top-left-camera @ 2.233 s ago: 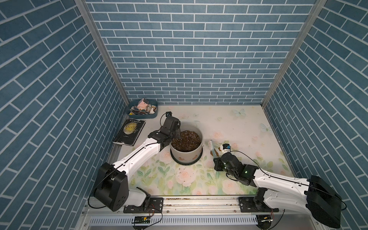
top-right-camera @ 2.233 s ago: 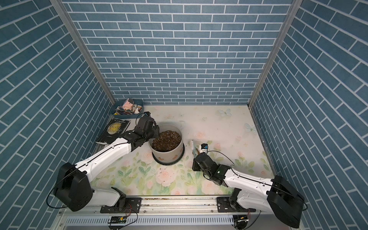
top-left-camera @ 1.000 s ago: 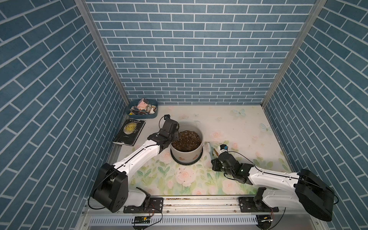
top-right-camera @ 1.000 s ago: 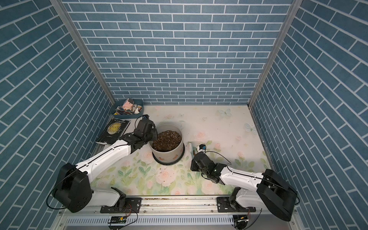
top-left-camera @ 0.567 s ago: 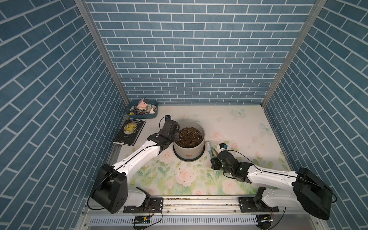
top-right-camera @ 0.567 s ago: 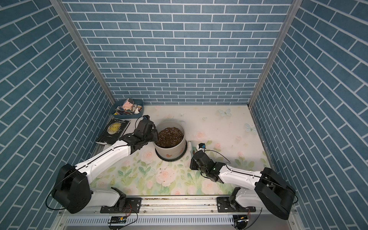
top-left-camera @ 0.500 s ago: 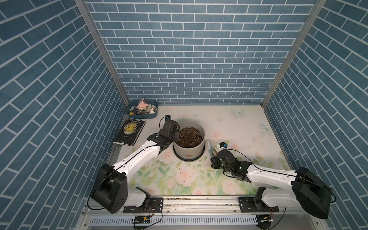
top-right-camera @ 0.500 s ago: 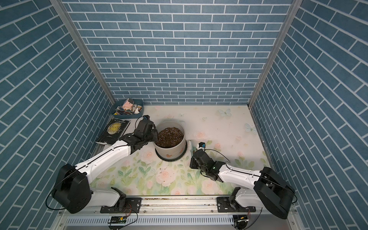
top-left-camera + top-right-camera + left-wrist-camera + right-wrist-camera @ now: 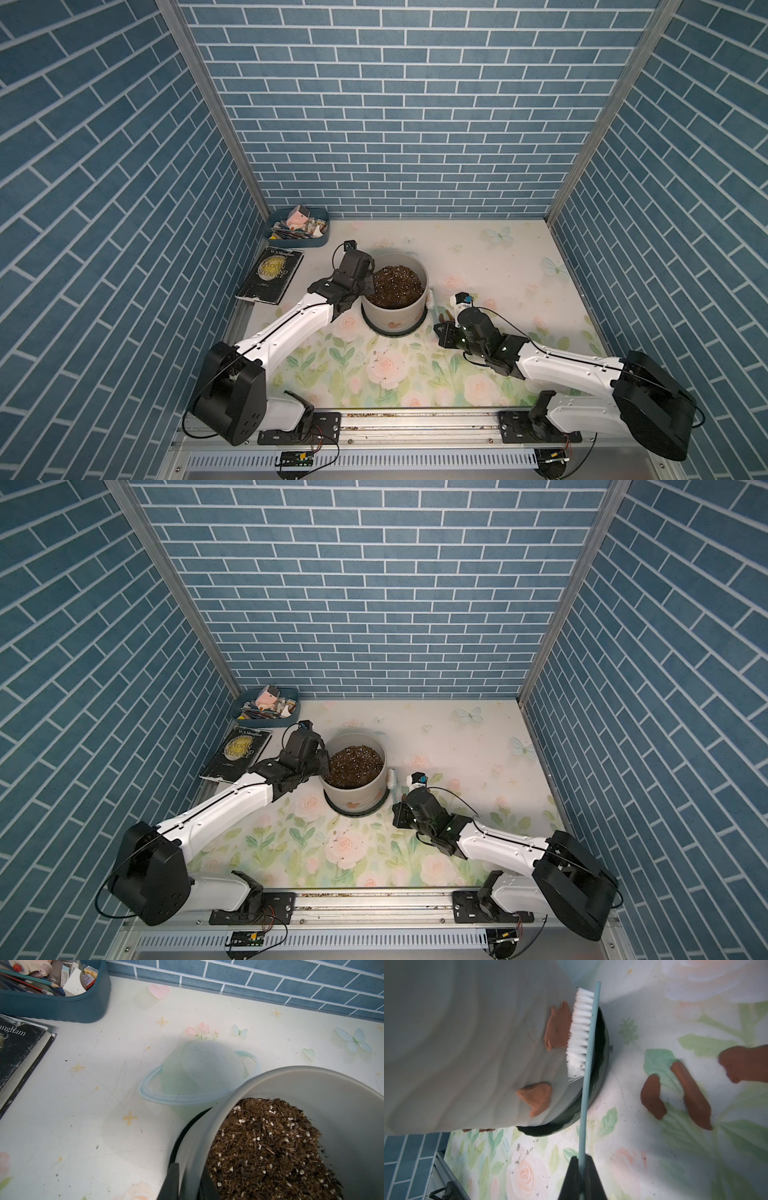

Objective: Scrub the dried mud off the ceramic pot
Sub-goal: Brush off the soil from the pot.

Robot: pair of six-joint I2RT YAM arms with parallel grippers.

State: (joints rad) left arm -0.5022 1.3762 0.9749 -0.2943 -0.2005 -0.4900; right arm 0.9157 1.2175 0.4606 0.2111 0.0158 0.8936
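The ceramic pot (image 9: pixel 394 297), soil-filled and likely heavy, sits mid-table; the left gripper (image 9: pixel 188 1182) pinches its rigid, slick rim. The right gripper (image 9: pixel 581 1162) clamps the brush (image 9: pixel 586 1059) handle (bristles against dried mud (image 9: pixel 557 1028), probably brittle).

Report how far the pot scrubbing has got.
Done: three flakes of dried mud lie on the table mat. In hand: the left gripper pinches the ceramic pot by its rim; the right gripper holds the brush, bristles against one patch. Left: that patch, another patch beside it, and more just visible at the wall's edge.
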